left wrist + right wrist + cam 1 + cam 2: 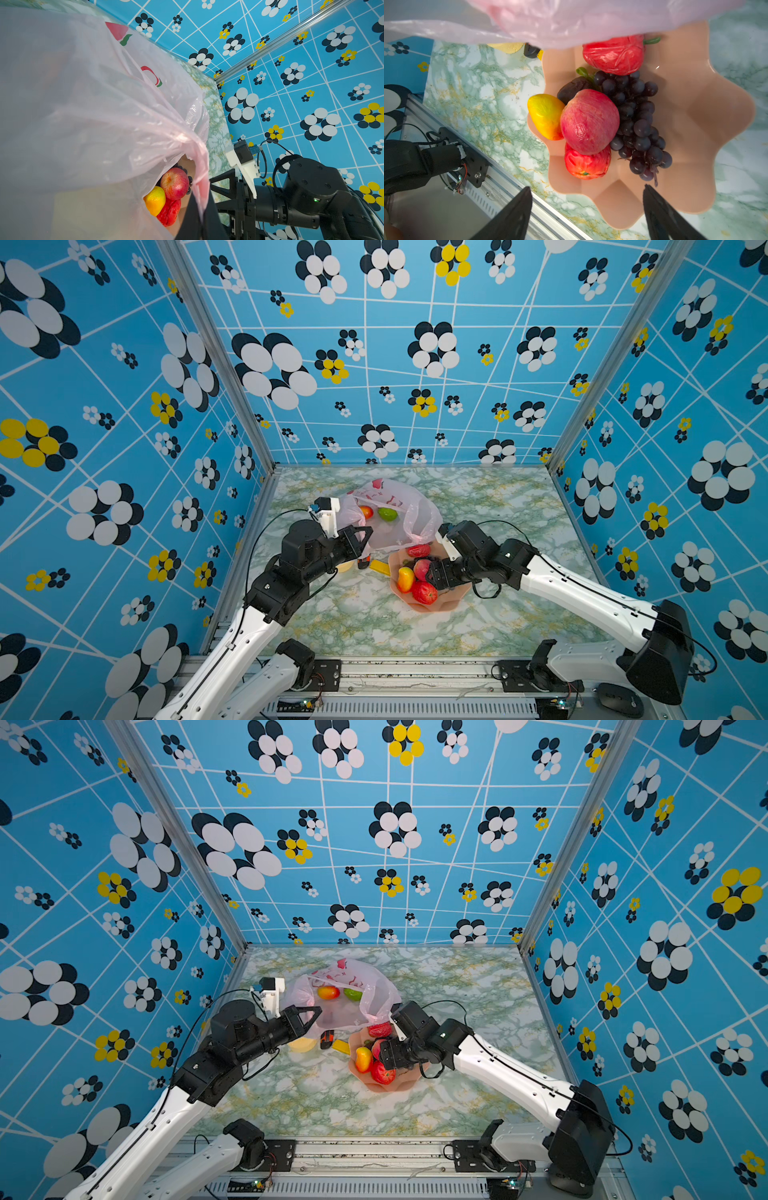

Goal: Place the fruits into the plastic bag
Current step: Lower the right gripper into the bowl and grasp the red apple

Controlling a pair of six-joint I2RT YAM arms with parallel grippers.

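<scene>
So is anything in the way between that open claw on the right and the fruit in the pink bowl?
Nothing visible. The right gripper has its jaws open above the bowl, with only bare bowl between them and the grapes. The plastic bag overhangs just the red fruit beside it.

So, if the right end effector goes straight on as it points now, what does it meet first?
Likely the wrinkled red fruit, nearest of those in the pink bowl, ahead of the open right end effector. Depth is unclear; the bowl's floor may come first.
</scene>
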